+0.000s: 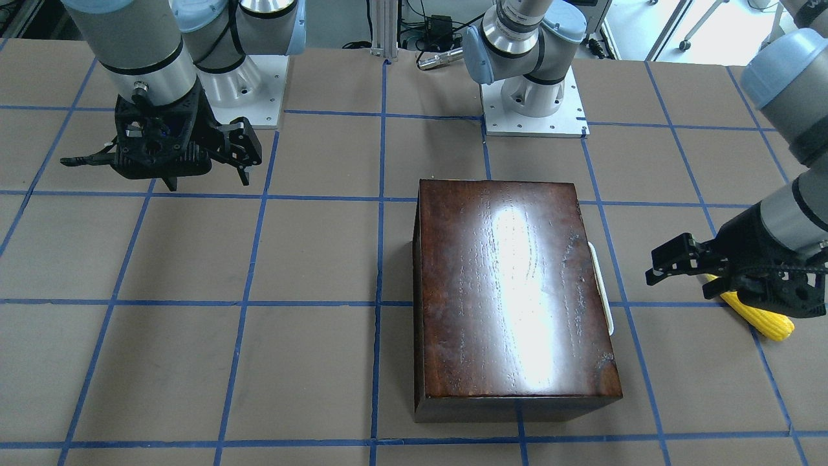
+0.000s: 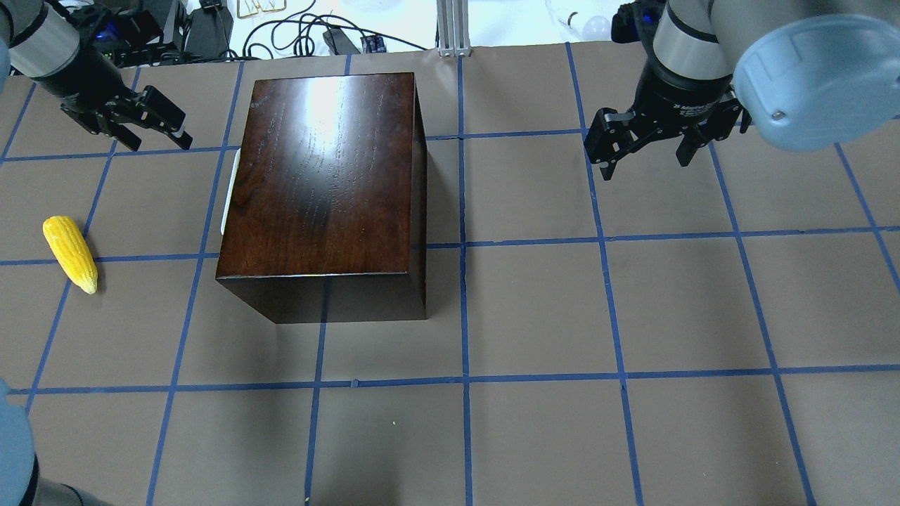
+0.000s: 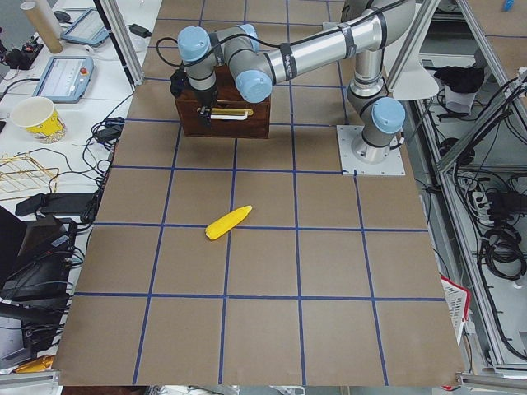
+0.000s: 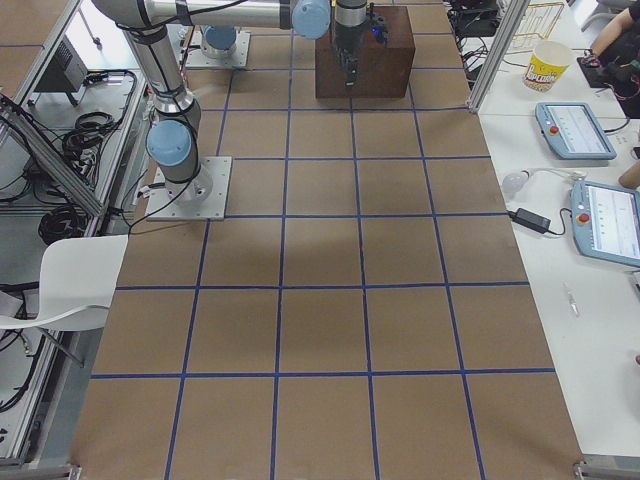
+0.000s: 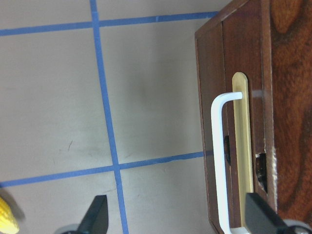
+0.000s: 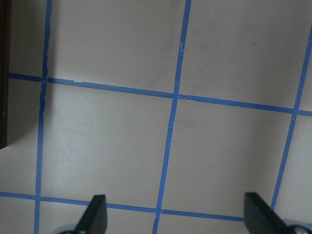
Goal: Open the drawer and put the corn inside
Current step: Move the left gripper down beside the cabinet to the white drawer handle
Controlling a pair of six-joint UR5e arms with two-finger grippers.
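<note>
Brown paper gridded with blue tape covers the surface (image 2: 534, 302). At upper centre of the overhead view sits the dark wooden box (image 2: 327, 169), its drawer (image 5: 243, 48) shut, white handle (image 5: 217, 161) facing left. The corn (image 2: 69, 254) lies at far left, apart from the box. The left pincer (image 2: 176, 130) and right pincer (image 2: 647, 165) both hover wide open, empty.

The box (image 2: 323, 176) stands on the table (image 2: 562, 316) with its drawer (image 5: 241, 48) facing the robot's left, and the corn (image 2: 70, 253) lies on the table well apart on that side.
</note>
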